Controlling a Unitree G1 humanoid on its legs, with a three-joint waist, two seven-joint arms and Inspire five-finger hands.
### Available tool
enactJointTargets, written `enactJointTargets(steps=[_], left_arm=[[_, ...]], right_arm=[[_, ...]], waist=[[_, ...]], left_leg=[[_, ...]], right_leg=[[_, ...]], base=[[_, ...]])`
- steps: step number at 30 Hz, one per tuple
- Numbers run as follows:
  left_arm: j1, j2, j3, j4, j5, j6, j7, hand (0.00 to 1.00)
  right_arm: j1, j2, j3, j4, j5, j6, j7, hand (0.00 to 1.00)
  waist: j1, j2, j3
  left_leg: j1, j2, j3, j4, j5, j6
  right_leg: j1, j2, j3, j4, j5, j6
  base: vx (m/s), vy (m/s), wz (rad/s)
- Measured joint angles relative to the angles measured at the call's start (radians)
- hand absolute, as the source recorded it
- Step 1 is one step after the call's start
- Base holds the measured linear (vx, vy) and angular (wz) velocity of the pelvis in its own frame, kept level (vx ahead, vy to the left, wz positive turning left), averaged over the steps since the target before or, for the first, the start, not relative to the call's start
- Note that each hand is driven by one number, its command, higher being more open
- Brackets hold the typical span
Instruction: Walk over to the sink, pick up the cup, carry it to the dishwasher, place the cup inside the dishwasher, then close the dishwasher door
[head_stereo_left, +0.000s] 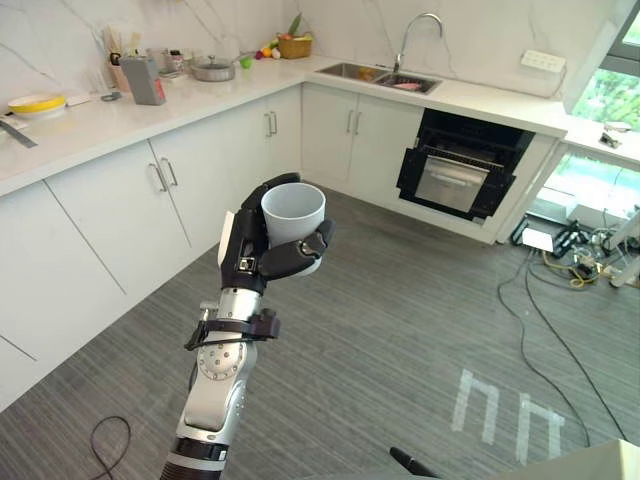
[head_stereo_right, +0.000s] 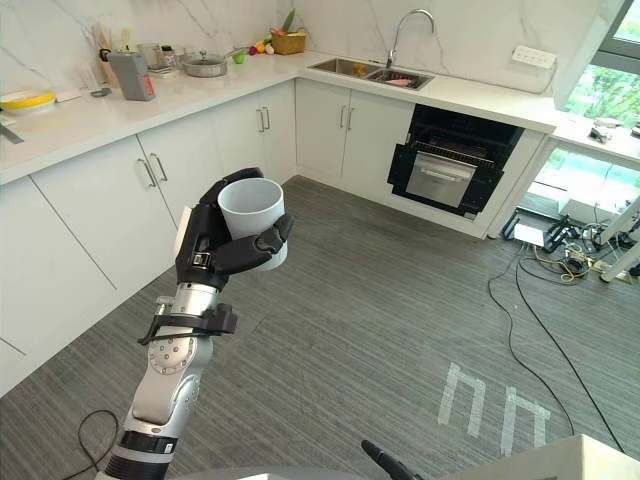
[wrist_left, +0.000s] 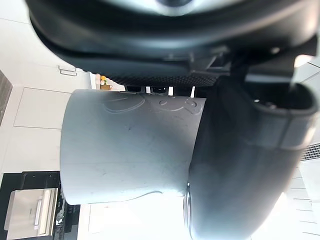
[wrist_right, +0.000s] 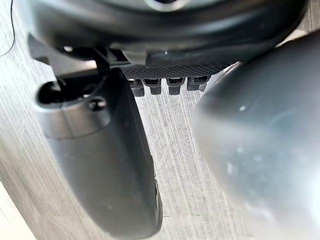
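In the left eye view the left hand (head_stereo_left: 250, 258), dark and jointed on a silver-grey arm, grasps a plain white cup (head_stereo_left: 294, 226). The cup is a smooth, slightly tapered cylinder, upright with its round mouth open to the top. The fingers (head_stereo_left: 272, 187) curl round its far wall and the thumb (head_stereo_left: 300, 255) crosses its near wall. It hangs over a grey, streaked floor (head_stereo_left: 400, 320). At 1 o'clock from the cup a steel sink (head_stereo_left: 375, 74) is set in a pale stone counter (head_stereo_left: 90, 125), and at 2 o'clock is the black dishwasher (head_stereo_left: 455, 170), well apart. In the left wrist view the matt cup wall lies against the palm, with the thumb pressed on it. In the right wrist view the right hand (wrist_right: 165, 35) is over the floor, touching nothing; it is released.
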Motion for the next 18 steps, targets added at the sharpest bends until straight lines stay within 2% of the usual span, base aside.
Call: enactJointTargets(steps=[11, 18], left_arm=[[0.0, -0.002, 0.007, 0.059, 0.001, -0.026, 0.064, 0.0], [-0.01, -0.012, -0.015, 0.07, 0.001, -0.046, 0.129, 0.0]], right_arm=[[0.011, 0.001, 0.005, 0.0, 0.008, -0.012, 0.007, 1.0], [0.011, -0.003, 0.027, -0.017, 0.036, 0.002, -0.008, 1.0]], waist=[[-0.003, -0.004, -0.006], [-0.026, -0.004, -0.006]], left_leg=[[0.049, 0.007, 0.075, -0.057, 0.02, 0.006], [0.075, 0.02, 0.138, -0.068, 0.03, 0.004]], right_leg=[[0.022, 0.004, 0.056, -0.06, 0.053, -0.002], [0.031, 0.016, 0.112, -0.109, 0.094, 0.002]], base=[[-0.04, -0.002, -0.17], [-0.01, 0.001, -0.27]])
